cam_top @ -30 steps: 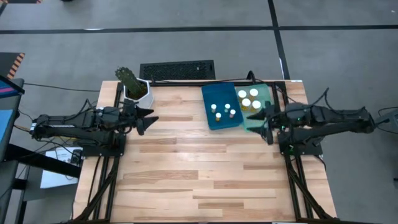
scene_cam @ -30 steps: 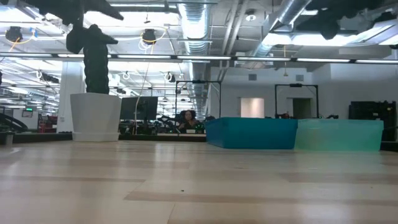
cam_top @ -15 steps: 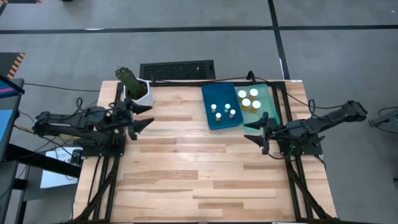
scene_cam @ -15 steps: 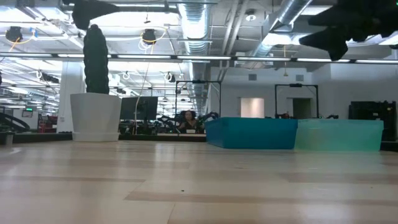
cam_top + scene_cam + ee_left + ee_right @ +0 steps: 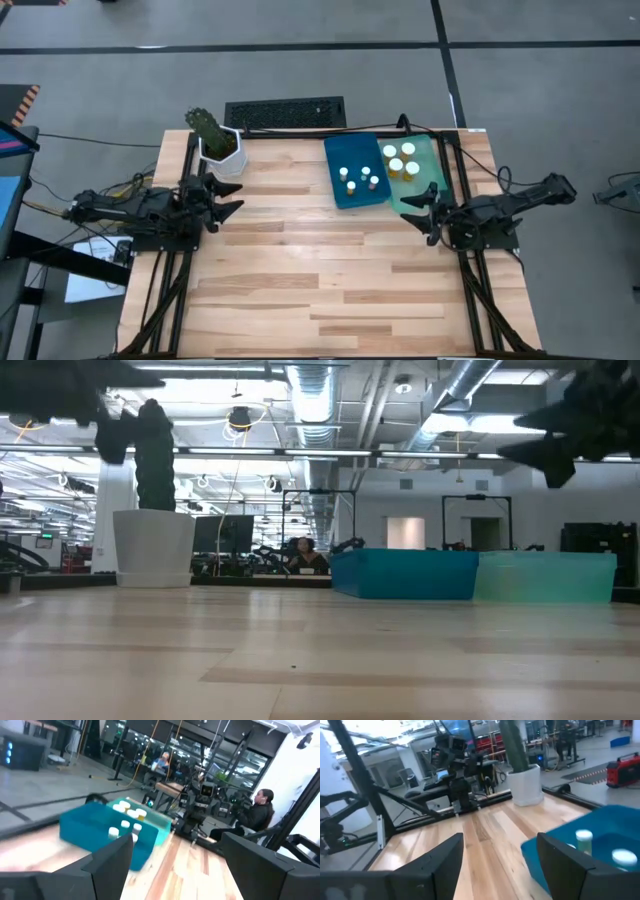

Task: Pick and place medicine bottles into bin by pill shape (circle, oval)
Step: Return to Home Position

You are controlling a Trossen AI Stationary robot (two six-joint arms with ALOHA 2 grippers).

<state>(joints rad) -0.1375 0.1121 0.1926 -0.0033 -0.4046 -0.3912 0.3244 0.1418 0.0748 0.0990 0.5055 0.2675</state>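
four small medicine bottles [image 5: 342, 172] stand in the dark blue bin [image 5: 332, 150], and four wider medicine bottles [image 5: 396, 166] stand in the pale green bin [image 5: 428, 160] touching it, both at the bench's [image 5: 300, 270] far right corner. the right gripper [image 5: 420, 205] hovers at the right edge beside the green bin, fingers spread and empty. the left gripper [image 5: 228, 196] hangs at the left edge near the potted cactus [image 5: 212, 130], fingers likewise spread.

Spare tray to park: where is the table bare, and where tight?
Bare: the middle of the table between the left hand and right hand, and its near half. Crowded: the far edge, with the plant pot at left, the dark blue bin and teal bin at right.
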